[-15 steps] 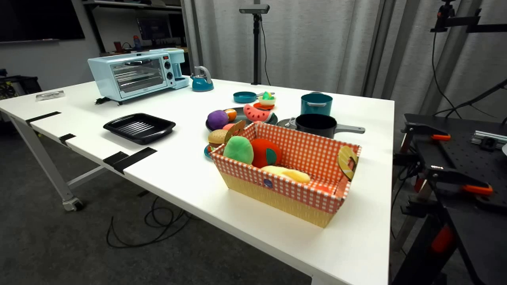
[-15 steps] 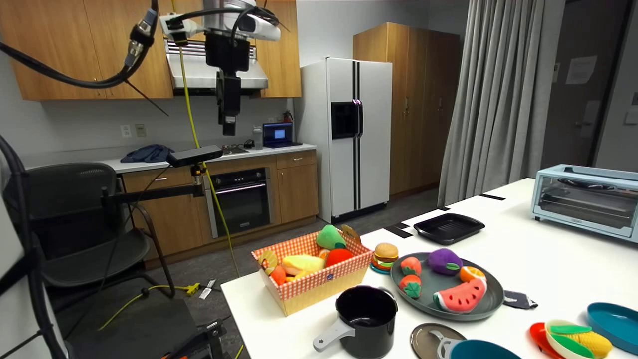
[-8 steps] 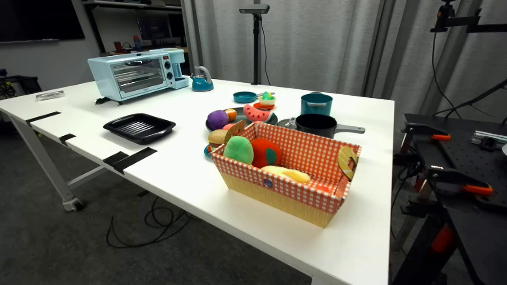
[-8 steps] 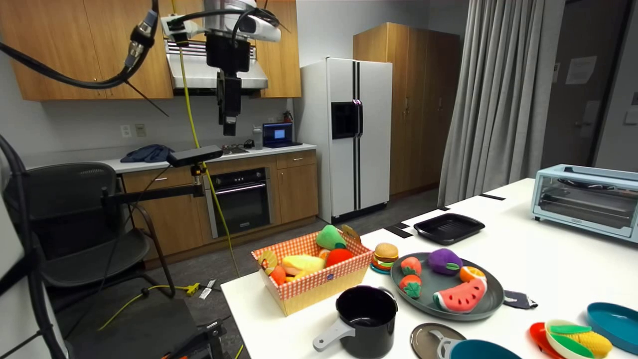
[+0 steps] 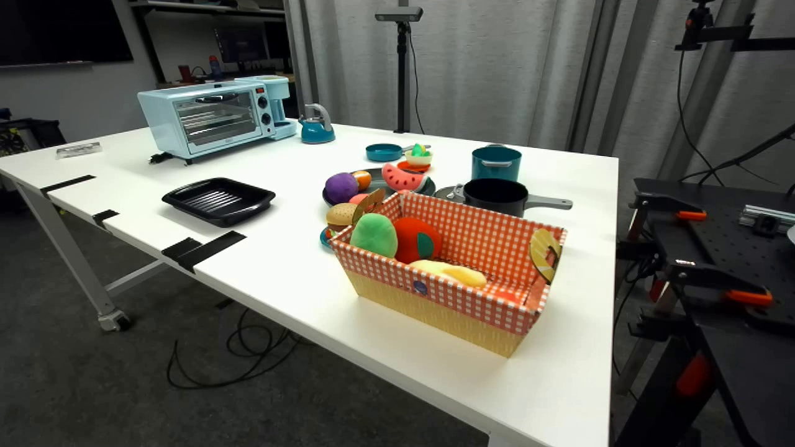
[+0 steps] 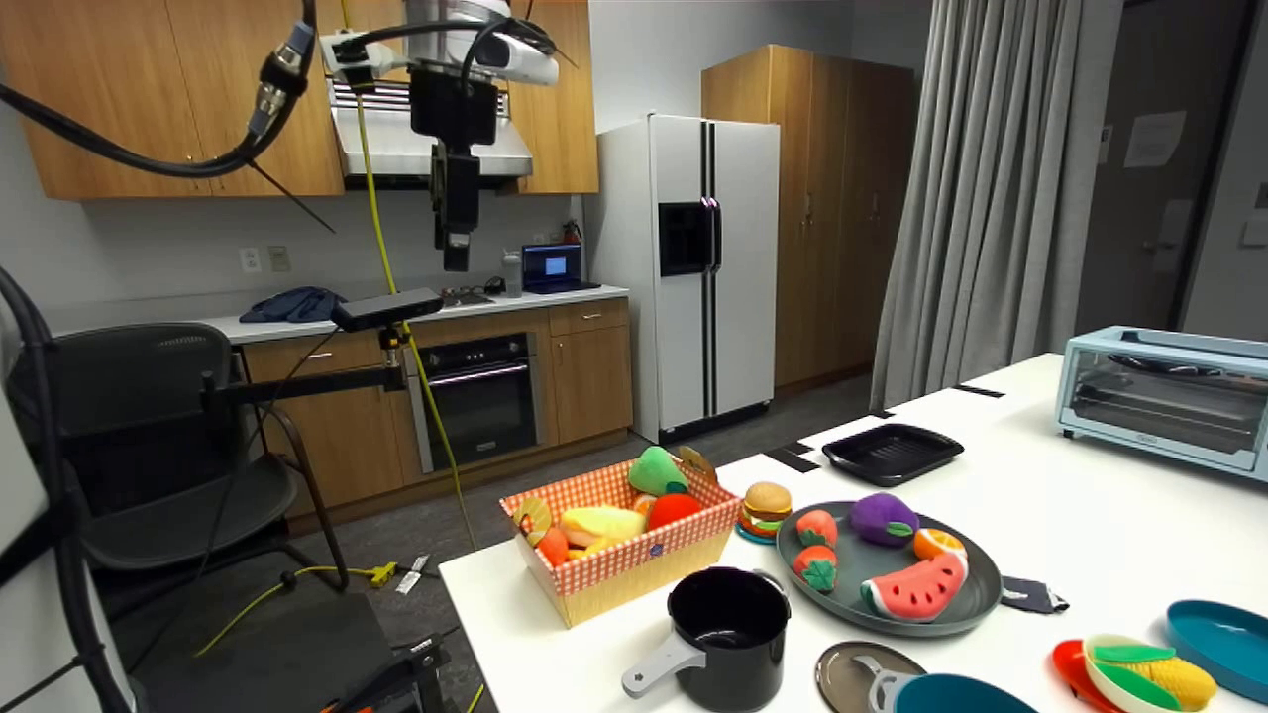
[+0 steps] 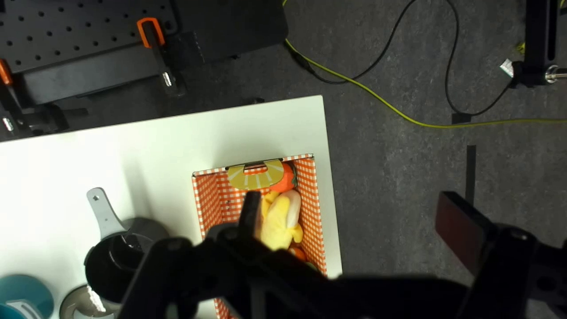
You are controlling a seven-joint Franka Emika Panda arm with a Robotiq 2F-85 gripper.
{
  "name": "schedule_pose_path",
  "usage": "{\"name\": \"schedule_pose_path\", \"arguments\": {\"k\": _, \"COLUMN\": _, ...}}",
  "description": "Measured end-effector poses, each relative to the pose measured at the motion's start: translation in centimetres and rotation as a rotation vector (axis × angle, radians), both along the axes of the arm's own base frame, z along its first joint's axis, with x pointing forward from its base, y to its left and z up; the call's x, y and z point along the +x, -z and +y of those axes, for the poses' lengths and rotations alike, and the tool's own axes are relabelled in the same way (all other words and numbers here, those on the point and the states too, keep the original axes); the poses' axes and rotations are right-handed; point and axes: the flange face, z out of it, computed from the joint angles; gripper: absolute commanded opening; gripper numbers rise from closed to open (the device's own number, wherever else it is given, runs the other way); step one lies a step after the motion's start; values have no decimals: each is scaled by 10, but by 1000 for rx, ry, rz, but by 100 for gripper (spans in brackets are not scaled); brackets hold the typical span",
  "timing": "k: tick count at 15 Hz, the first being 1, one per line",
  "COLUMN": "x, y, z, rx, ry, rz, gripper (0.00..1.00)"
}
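Evidently, the Robotiq gripper (image 7: pixel 350 217) is held high with its jaws spread wide and nothing gripped. Well below, a plush peeled banana (image 7: pixel 281 221) is cradled in the gingham basket (image 5: pixel 435 310) near a corner of the white table (image 5: pixel 559 379).

Tabletop (image 6: pixel 1100 535) is nearly blown out in an exterior view; floor (image 5: pixel 310 403) looks way dimmer; wrist view catches glare on the lid (image 7: pixel 79 299); gripper (image 7: pixel 350 204) kinda blurry.
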Motion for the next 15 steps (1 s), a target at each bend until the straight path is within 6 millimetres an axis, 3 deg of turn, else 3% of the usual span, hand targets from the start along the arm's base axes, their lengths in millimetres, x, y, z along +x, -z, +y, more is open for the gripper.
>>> {"name": "schedule_pose_path", "arguments": {"k": 7, "x": 18, "y": 13, "z": -7, "rx": -26, "ry": 14, "rz": 1, "gripper": 100}}
{"name": "schedule_pose_path", "arguments": {"k": 15, "x": 79, "y": 19, "z": -38, "rx": -110, "ry": 49, "rz": -74, "gripper": 100}}
